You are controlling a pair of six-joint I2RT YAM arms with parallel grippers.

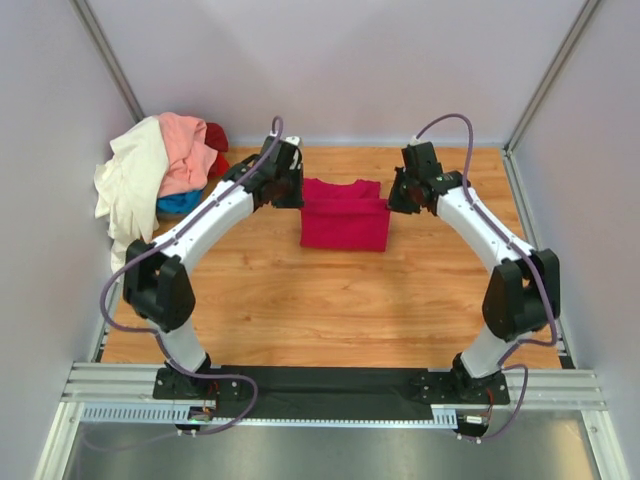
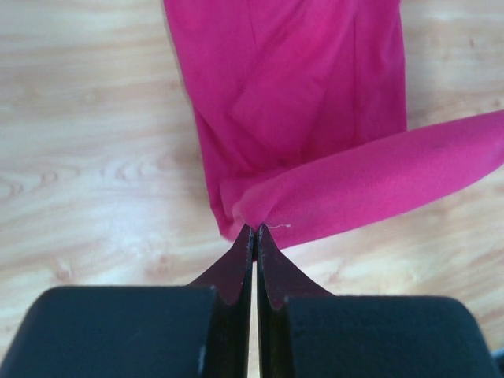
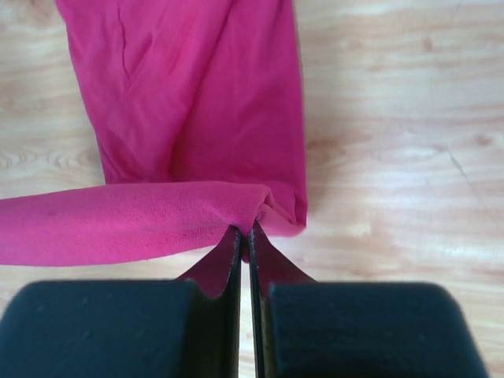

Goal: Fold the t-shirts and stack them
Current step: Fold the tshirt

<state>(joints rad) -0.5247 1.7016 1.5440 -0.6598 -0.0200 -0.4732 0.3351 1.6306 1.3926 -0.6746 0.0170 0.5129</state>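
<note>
A magenta-pink t-shirt (image 1: 345, 220) lies partly folded at the table's middle back, one edge lifted between the two arms. My left gripper (image 1: 296, 200) is shut on its left corner; in the left wrist view the cloth (image 2: 315, 118) is pinched at the tips of the gripper (image 2: 256, 228). My right gripper (image 1: 393, 204) is shut on the right corner, and the right wrist view shows the cloth (image 3: 189, 110) bunched at the gripper's (image 3: 245, 230) tips. The raised fold sags between both grippers above the shirt's lower layer.
A heap of other t-shirts sits at the back left corner: cream-white (image 1: 130, 180), salmon pink (image 1: 185, 150), red (image 1: 216, 140) and blue (image 1: 178, 203). Grey walls close in the wooden table (image 1: 330, 310) on three sides.
</note>
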